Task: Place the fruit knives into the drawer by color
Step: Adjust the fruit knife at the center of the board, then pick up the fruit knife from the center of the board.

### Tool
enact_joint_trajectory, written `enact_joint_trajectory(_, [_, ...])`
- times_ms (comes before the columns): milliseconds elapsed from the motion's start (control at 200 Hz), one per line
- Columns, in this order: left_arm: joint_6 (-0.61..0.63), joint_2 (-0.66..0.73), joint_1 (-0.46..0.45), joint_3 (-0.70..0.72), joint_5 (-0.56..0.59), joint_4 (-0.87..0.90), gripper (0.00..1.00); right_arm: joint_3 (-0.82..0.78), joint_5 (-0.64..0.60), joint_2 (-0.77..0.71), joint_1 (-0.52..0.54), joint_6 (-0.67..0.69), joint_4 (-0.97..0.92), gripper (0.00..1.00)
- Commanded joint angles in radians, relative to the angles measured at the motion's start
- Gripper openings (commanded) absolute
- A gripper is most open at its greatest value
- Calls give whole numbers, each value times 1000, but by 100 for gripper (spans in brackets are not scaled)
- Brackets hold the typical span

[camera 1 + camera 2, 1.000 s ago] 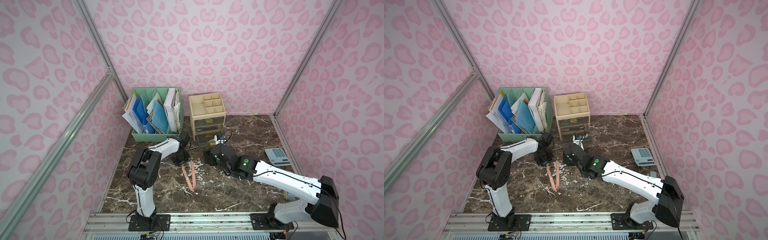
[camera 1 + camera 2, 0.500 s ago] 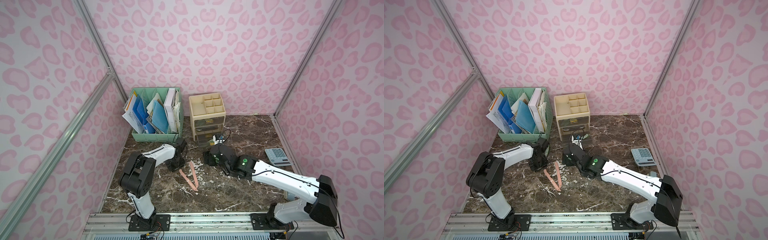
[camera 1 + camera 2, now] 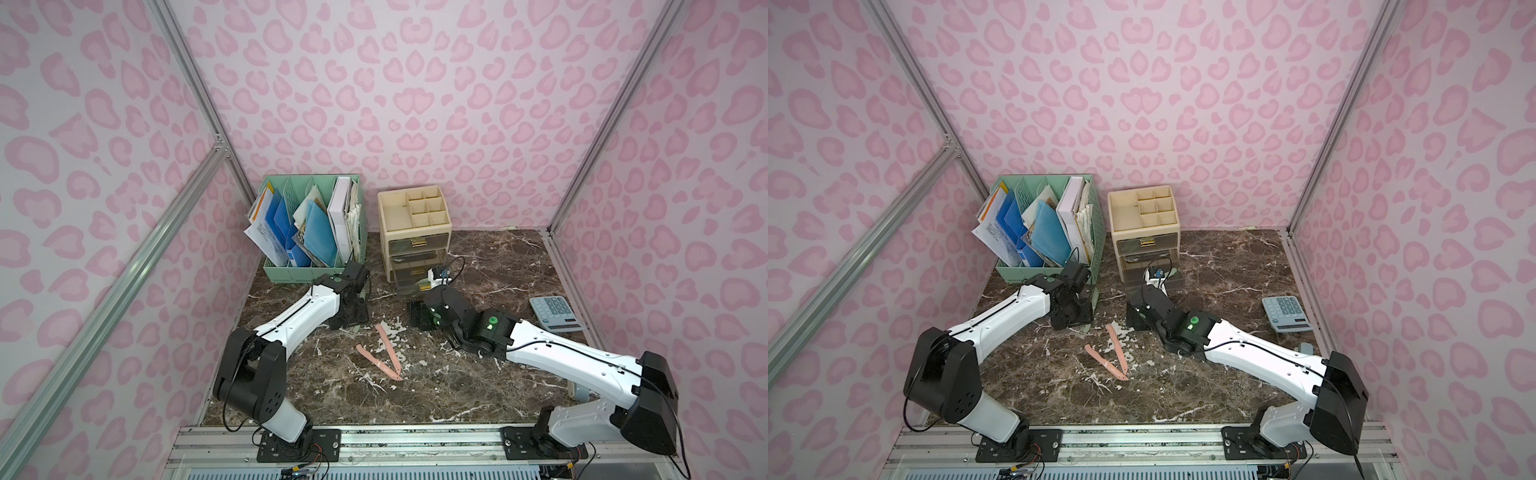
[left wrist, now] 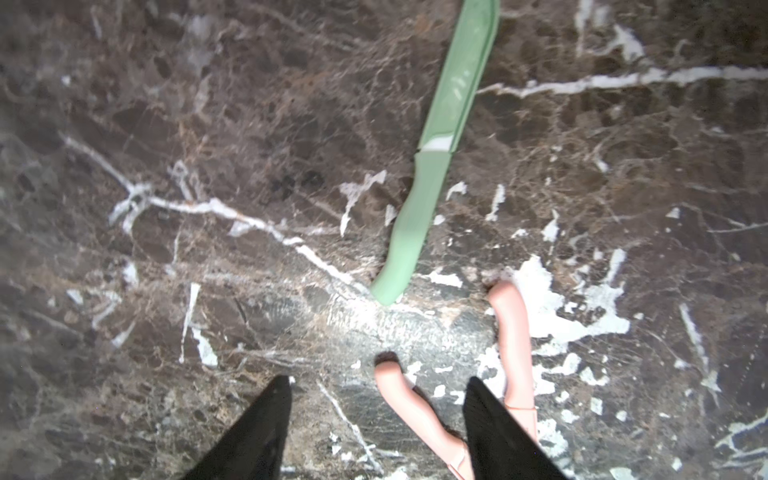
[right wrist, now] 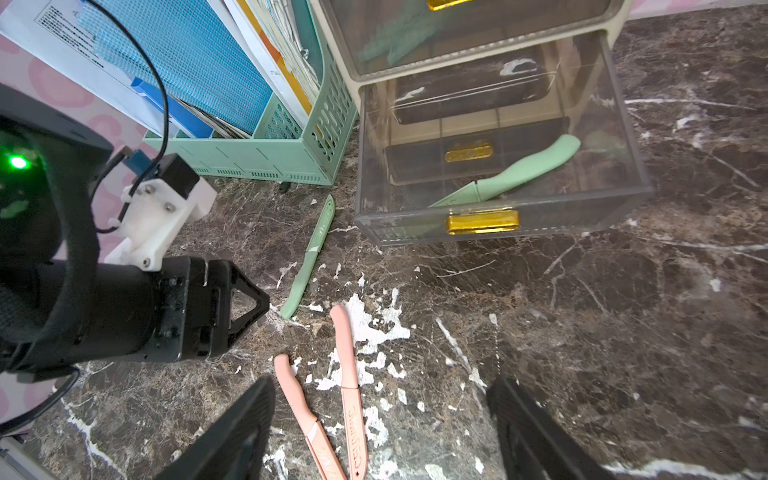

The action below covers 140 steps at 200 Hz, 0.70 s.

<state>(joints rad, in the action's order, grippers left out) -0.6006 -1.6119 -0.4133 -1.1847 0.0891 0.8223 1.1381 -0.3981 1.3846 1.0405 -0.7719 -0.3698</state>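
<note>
- Already one green knife (image 5: 528, 170) lies in the open drawer (image 5: 582, 218).
- Second green knife (image 5: 309, 253) and pink knives (image 5: 348, 365) lie on table (image 5: 623, 332).
- Left gripper (image 4: 376, 380) and right gripper (image 5: 382, 382) gape empty.

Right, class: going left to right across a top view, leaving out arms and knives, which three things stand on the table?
green file rack → cream drawer unit → calculator

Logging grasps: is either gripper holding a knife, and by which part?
Nothing is held: the left gripper and right gripper are both open and empty.
</note>
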Motion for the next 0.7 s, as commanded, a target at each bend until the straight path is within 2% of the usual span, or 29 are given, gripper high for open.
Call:
enact_joint_trajectory(0, [152,-62,1,-49,-68,-2,77,0,5,-6,0,16,17,84])
enact_joint_trajectory(150, [208,-122,2,-59,-93,-83,83,-5,8,-14,-4,16,12,84])
enact_joint_trajectory(430, [293,-245,11,-82,-98,-167,84,-31,25,-63,-5,19,11,85])
enact_joint_trajectory(695, [305,-269,31,-73,-80,-226,83,-57,25,-91,-8,11,-9,85])
